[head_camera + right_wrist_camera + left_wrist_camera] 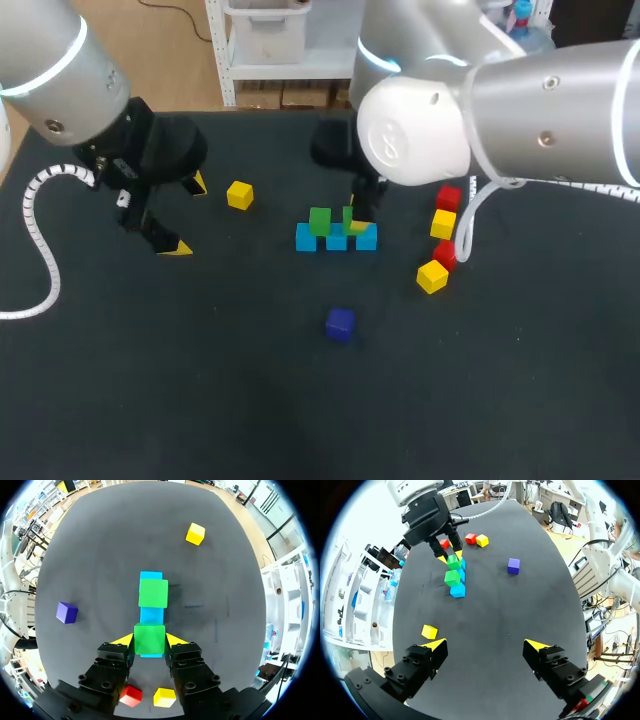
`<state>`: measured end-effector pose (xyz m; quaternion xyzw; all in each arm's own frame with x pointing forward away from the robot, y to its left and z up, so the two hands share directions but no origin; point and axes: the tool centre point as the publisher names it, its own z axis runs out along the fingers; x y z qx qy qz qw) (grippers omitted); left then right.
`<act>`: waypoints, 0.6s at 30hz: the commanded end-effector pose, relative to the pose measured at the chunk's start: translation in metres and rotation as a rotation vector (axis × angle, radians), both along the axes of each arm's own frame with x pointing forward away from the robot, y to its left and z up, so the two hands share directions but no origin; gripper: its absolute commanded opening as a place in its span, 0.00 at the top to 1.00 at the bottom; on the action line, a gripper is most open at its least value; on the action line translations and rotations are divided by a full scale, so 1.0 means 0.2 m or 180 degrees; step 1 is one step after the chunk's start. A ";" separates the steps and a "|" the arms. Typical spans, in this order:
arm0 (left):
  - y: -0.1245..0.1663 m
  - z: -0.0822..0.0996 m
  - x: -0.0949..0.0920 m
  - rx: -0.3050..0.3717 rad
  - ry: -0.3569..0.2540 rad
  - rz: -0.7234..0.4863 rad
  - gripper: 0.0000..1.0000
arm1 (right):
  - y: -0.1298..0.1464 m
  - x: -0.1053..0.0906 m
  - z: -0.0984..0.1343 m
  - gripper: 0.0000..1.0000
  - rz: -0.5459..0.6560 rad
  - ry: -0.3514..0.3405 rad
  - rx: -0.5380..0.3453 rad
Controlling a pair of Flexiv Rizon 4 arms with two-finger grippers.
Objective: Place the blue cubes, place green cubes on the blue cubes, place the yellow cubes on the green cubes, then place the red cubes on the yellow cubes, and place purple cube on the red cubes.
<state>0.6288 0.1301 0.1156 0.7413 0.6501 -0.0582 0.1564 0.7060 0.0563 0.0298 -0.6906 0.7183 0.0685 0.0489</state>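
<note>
Three blue cubes [336, 240] lie in a row at the table's middle. One green cube [319, 221] rests on the row's left part, seen beyond my right gripper as green cube [153, 593]. My right gripper [149, 640] is shut on a second green cube [149, 638] directly over the row's near end; whether it touches the blue cubes [151, 614] I cannot tell. From above, that held green cube [349, 218] sits under the right gripper [355, 215]. My left gripper [187, 215] hangs open and empty at the left; a yellow cube [429, 631] lies beside its fingers [435, 644].
Right of the row lie two red cubes [449, 197] [445, 253] and two yellow cubes [443, 223] [432, 275]. Another yellow cube [239, 195] lies left of the row, near my left gripper. The purple cube [340, 324] sits alone in front of the row.
</note>
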 end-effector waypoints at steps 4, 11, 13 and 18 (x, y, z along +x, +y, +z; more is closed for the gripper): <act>0.00 0.00 0.00 -0.0009 -0.0002 -0.0009 0.00 | 0.00 0.01 -0.01 1.00 0.0001 0.0022 -0.0004; 0.00 0.00 0.00 -0.0009 -0.0002 -0.0009 0.00 | 0.00 0.01 -0.01 1.00 -0.0005 0.0011 0.0006; 0.00 0.00 0.00 -0.0009 -0.0002 -0.0009 0.00 | 0.00 0.02 0.00 1.00 -0.0008 0.0007 0.0008; 0.00 0.00 0.00 -0.0009 -0.0002 -0.0009 0.00 | -0.01 0.02 0.00 1.00 -0.0013 0.0007 0.0010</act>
